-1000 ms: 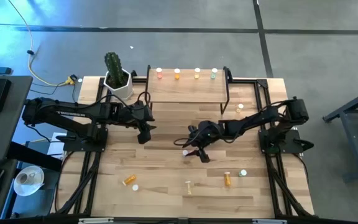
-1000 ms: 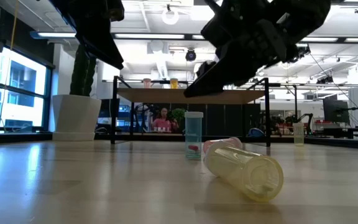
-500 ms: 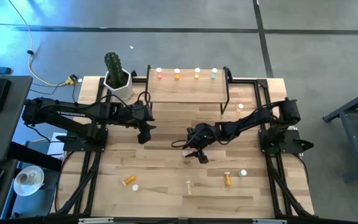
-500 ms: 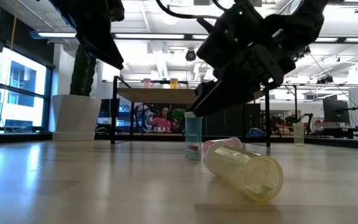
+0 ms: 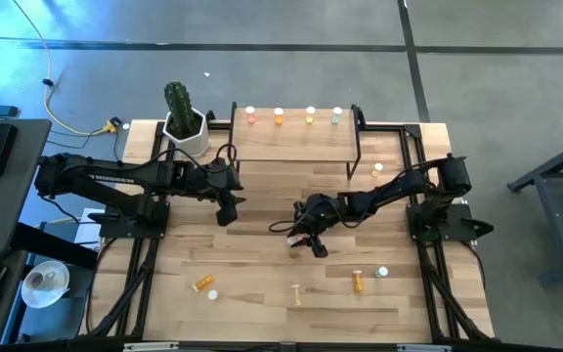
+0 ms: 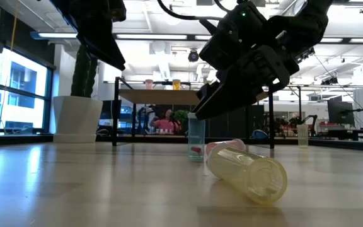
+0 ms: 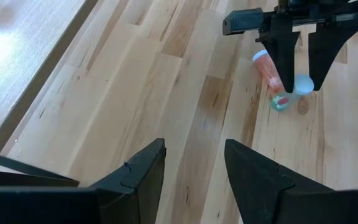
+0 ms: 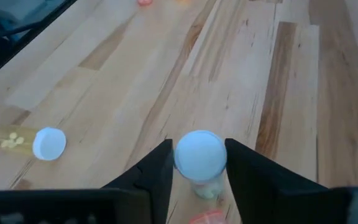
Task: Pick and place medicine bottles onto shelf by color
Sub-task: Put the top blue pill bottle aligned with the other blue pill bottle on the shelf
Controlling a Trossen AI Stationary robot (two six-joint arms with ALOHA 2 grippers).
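A pale green bottle (image 8: 200,160) with a white cap stands upright on the table, and it also shows in the low view (image 6: 196,137). A pink bottle (image 7: 268,67) lies next to it. My right gripper (image 8: 200,163) is low over the green bottle, with one finger on each side of its cap, open about as wide as the cap; it shows mid-table in the high view (image 5: 295,238). My left gripper (image 7: 194,148) is open and empty, above the table to the left (image 5: 225,212). The shelf (image 5: 296,142) at the far edge carries several bottles (image 5: 279,116). My right gripper stands with its fingers (image 8: 161,169) pointing down and slanting, one on each side of the green bottle's white cap (image 8: 199,152). I cannot tell whether the fingers touch the cap. The bottle stands upright on its base on the table.
A yellow bottle (image 6: 247,173) lies nearest the low camera. More bottles lie near the table's front: orange (image 5: 203,284), yellow (image 5: 296,291), orange (image 5: 359,282). A cactus pot (image 5: 186,129) stands left of the shelf.
My right gripper has moved a little toward the table's left and down, so that its fingers now stand around the green bottle's cap. The bottle has stayed upright in place.
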